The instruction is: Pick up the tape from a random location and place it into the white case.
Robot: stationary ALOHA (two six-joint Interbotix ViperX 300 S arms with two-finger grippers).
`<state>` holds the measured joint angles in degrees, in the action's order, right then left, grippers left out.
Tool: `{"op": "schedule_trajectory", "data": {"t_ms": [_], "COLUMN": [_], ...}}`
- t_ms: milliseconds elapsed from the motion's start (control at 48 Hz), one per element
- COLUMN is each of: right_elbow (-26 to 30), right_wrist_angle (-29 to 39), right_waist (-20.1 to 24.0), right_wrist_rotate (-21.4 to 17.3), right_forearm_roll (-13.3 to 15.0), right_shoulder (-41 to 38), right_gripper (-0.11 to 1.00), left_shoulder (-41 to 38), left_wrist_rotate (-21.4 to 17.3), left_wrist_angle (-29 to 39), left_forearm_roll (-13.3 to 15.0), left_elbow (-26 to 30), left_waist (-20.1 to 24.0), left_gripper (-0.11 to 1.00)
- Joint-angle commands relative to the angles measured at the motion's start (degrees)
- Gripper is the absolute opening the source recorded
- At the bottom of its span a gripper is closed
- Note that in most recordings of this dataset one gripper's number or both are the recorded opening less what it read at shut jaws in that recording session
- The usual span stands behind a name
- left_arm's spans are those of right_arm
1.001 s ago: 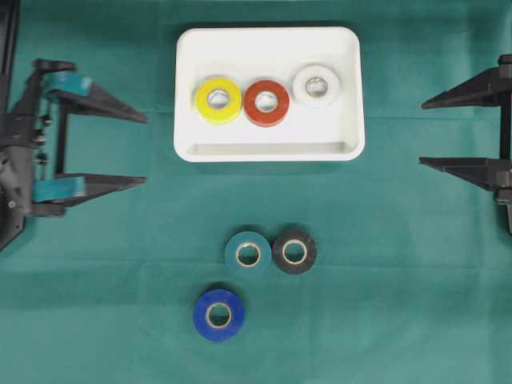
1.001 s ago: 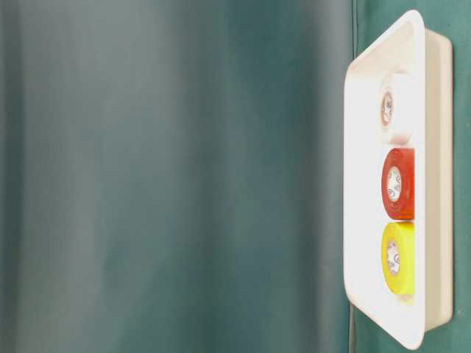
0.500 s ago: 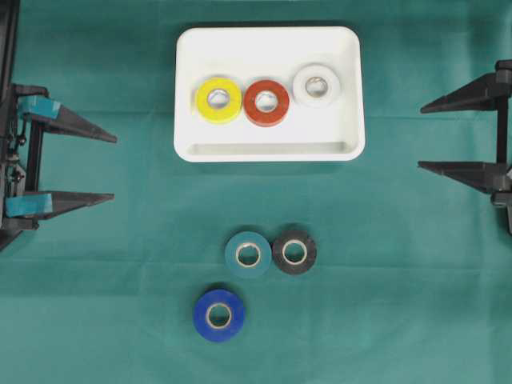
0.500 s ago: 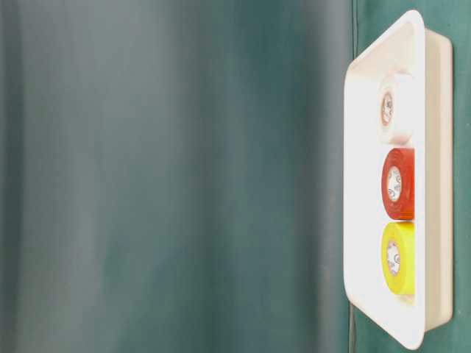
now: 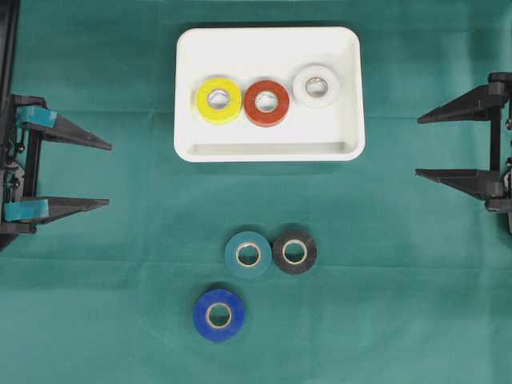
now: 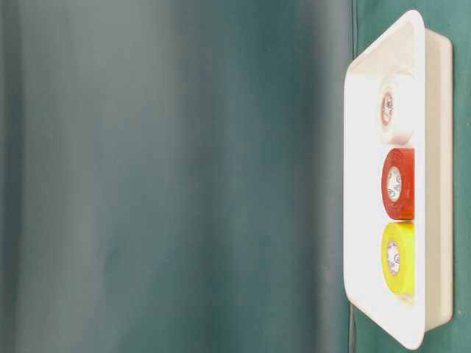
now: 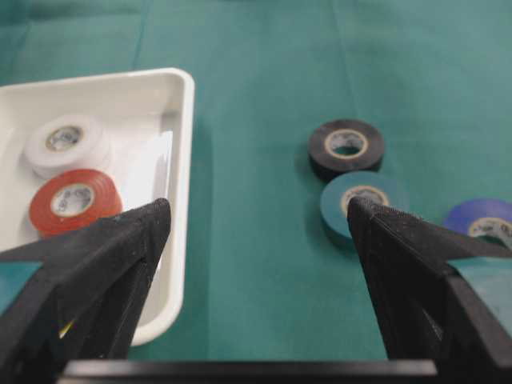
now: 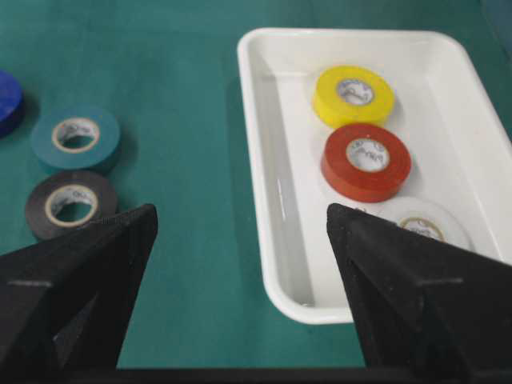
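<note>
The white case point(image 5: 269, 149) lies at the back centre of the green cloth. It holds a yellow tape roll point(image 5: 218, 100), a red roll point(image 5: 266, 102) and a white roll point(image 5: 316, 86), all flat. On the cloth in front lie a teal roll point(image 5: 248, 254) touching a black roll point(image 5: 294, 252), and a blue roll point(image 5: 218, 314) nearer the front. My left gripper point(image 5: 109, 174) is open at the far left edge, empty. At the far right edge my right gripper point(image 5: 418, 146) is open too, with nothing between its fingers.
In the left wrist view the case point(image 7: 178, 240) is on the left and the black roll point(image 7: 346, 146), teal roll point(image 7: 354, 205) and blue roll point(image 7: 480, 222) on the right. The right wrist view shows the case point(image 8: 264, 184) right, the teal roll point(image 8: 76, 137) and black roll point(image 8: 70, 204) left.
My left gripper has drawn back toward the left edge, still open. The right gripper has shifted very slightly. No tape roll has moved.
</note>
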<state>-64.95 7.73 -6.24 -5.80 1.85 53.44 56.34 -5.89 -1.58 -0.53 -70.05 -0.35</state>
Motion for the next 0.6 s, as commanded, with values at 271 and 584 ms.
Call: {"op": "schedule_trajectory", "data": {"t_ms": [271,584], "right_elbow": [0.70,0.70], "right_wrist_angle": [-0.53,-0.53], "right_waist": [0.09,0.09], "right_wrist_rotate": [0.00,0.00], "right_forearm_roll": [-0.18,-0.26], "right_shoulder": [-0.18,-0.26], "right_gripper": [0.85,0.85], "left_shoulder": [-0.18,-0.53], "left_wrist_rotate": [0.09,0.18], "left_wrist_angle": [-0.97,-0.70], "left_forearm_roll": [0.09,0.18], "left_elbow": [0.62,0.62], "left_waist": [-0.18,-0.18], "left_gripper": [0.92,0.92]}}
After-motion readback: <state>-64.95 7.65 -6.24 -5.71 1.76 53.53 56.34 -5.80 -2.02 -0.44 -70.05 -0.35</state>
